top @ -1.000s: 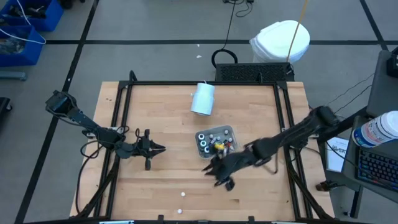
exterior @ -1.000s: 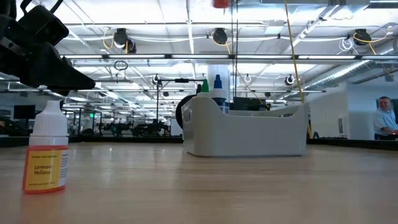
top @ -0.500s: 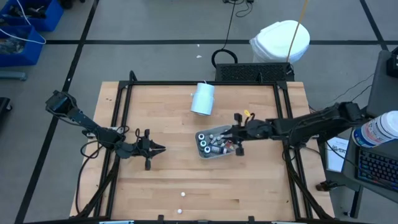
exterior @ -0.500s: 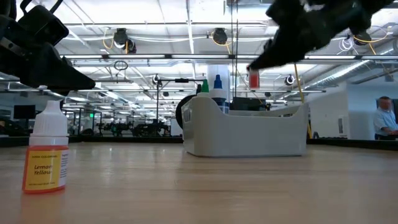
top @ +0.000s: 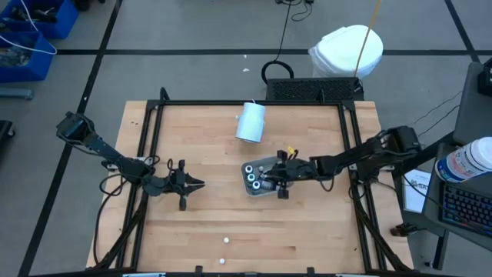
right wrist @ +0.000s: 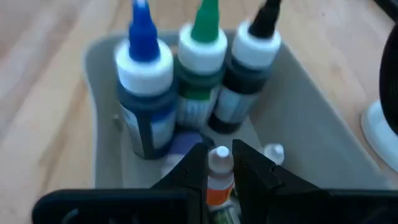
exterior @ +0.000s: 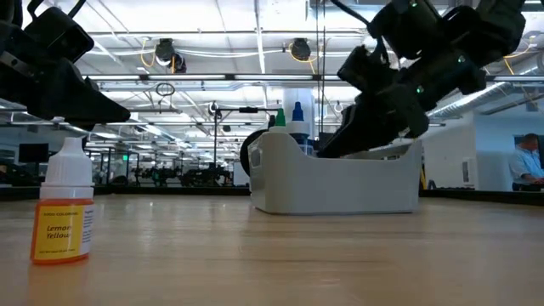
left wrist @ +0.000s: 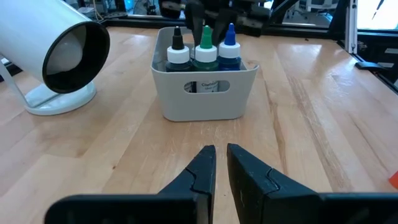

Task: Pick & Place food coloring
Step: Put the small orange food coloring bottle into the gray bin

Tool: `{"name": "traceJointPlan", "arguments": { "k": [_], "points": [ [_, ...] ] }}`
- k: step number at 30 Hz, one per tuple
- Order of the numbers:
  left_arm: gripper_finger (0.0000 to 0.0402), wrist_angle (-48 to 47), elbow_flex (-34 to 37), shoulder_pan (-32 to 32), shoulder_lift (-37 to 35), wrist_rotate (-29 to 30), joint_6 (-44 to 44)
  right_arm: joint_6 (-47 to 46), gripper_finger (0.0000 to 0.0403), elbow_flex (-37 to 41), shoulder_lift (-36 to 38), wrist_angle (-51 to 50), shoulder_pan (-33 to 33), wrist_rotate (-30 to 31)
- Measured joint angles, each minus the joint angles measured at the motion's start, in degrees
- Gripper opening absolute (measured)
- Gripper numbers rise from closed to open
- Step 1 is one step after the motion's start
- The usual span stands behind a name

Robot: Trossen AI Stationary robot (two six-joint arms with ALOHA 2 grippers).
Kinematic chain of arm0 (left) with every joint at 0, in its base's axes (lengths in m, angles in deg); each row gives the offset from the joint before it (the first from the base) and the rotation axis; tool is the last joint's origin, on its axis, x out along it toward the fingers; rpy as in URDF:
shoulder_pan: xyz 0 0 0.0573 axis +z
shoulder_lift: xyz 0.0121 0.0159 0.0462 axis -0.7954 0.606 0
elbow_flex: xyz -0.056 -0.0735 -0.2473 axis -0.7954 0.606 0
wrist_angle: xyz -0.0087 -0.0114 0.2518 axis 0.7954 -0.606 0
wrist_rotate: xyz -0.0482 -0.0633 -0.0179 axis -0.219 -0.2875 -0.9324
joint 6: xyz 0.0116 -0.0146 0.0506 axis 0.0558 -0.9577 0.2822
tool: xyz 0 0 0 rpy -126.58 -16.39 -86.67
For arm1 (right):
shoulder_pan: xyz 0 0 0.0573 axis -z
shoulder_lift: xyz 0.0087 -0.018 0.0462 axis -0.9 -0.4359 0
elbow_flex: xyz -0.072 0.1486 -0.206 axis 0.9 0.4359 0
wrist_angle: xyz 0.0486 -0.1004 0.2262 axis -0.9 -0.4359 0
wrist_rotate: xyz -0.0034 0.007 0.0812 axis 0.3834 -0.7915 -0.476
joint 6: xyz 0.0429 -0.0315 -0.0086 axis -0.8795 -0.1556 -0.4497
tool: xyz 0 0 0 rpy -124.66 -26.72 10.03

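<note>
The food coloring bottles stand and lie in the pale grey tray [top: 264,189]. Blue [right wrist: 144,81], green [right wrist: 202,68] and black [right wrist: 249,68] ones stand upright at its end. My right gripper [top: 272,176] reaches down into the tray [exterior: 336,183], shut on a small orange-red, white-capped bottle [right wrist: 218,180]. One yellow bottle [exterior: 64,212] stands alone on the table near its near edge [top: 226,240]. My left gripper [top: 194,183] waits, shut, well above the table left of the tray, pointing at it [left wrist: 216,163]. My right gripper pinches the small bottle at its white cap and neck [right wrist: 219,160] between the two fingers, one on each side. The fingers slant down from the table's right side. The bottle hangs upright below them, inside the tray among the lying bottles; its base is hidden.
A pale blue-white lamp head is held tilted on its stand toward the far edge, its open end showing in the left wrist view [left wrist: 74,53]. A black frame [top: 154,138] runs around the table. Bare wood lies between my left gripper and the tray.
My right gripper has come from the table's near middle, carrying the red bottle toward the far edge and down into the tray. The bottle that hung above the tray's rim is now below it.
</note>
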Motion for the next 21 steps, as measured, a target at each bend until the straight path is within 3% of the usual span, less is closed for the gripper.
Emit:
{"name": "traceJointPlan", "arguments": {
  "k": [16, 21],
  "points": [
    [0.0049, -0.1, 0.0, 0.0, 0.0, 0.0, -0.4, -2.6, 0.0046, -0.1, -5.8, 5.4, -0.4, 1.8],
    [0.0049, -0.4, 0.0, 0.0, 0.0, 0.0, -0.6, -4.2, 0.0080, -0.1, -5.2, 5.0, -0.4, 3.2]
  ]
}}
